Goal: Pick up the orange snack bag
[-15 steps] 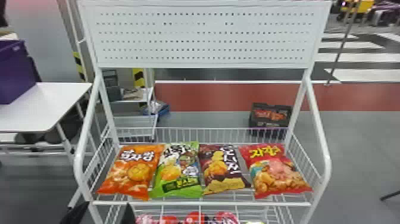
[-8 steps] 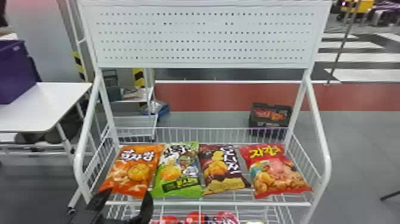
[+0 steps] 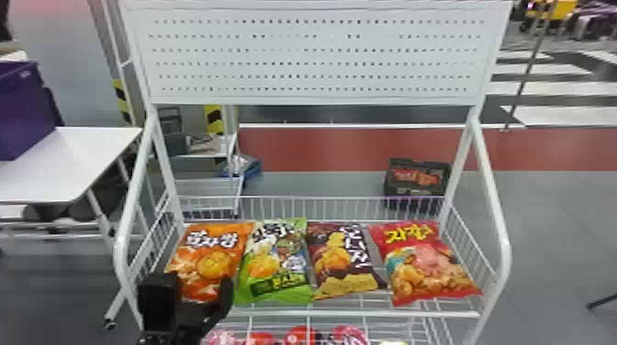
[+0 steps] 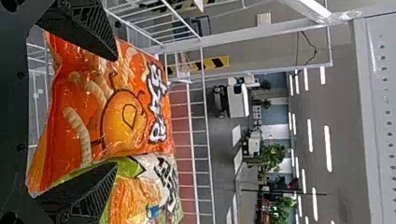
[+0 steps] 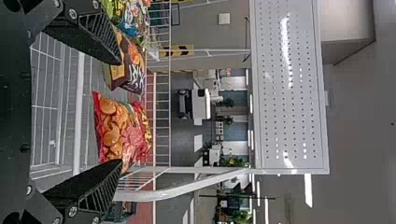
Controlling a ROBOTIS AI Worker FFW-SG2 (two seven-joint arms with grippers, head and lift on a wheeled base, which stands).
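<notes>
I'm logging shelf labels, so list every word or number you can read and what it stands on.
Nothing can be quoted with certainty:
Orange snack bag: large white lettering, too unclear to quote.
Green bag: lettering near its top and on a lower strip, too unclear.
Brown bag: white lettering, too unclear.
Red bag: yellow lettering, too unclear.
Purple box: mark too small.
Dark crate: marks too small.

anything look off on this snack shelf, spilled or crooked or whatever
Nothing looks spilled or torn. The only mild oddity is the red bag at the right end of the row: it seems to lie a little askew on the wire shelf, with a gap between it and the brown bag.
</notes>
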